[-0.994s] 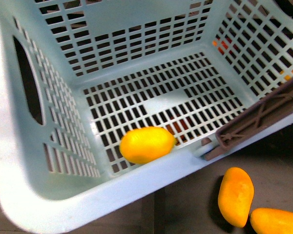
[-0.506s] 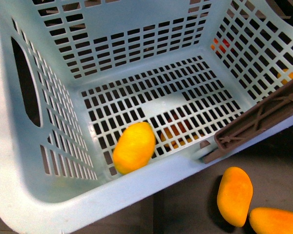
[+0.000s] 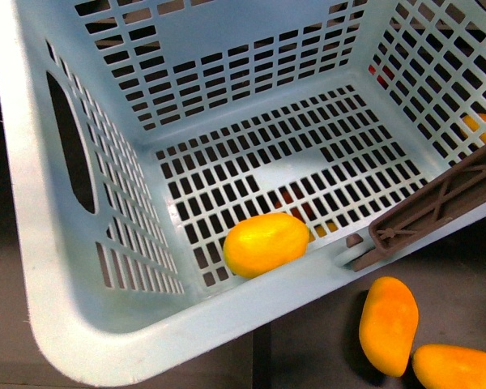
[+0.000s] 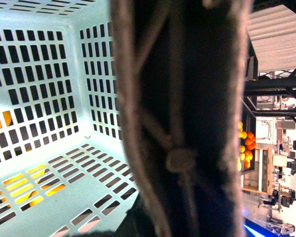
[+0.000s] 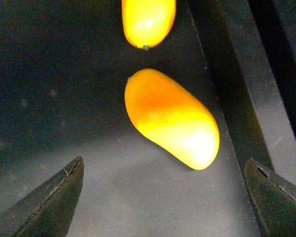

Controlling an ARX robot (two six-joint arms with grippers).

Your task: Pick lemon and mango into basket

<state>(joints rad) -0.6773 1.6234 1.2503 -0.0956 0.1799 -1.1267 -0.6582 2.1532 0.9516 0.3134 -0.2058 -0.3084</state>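
Dark table: lemon [image 3: 266, 244] lies inside basket [image 3: 32, 243] by its near wall, mango [image 5: 171, 118] outside. Right gripper [image 5: 164, 162], spread wide, hangs over mango: descend centred, close across its narrow width. Left gripper: state cannot be told.

In the front view the basket [image 3: 32, 267] runs off the upper and right edges, its brown handle [image 3: 437, 203] off the right edge, and the lower-right mango [image 3: 458, 366] off the bottom. The left wrist view shows the handle as a close blur covering much of the basket.
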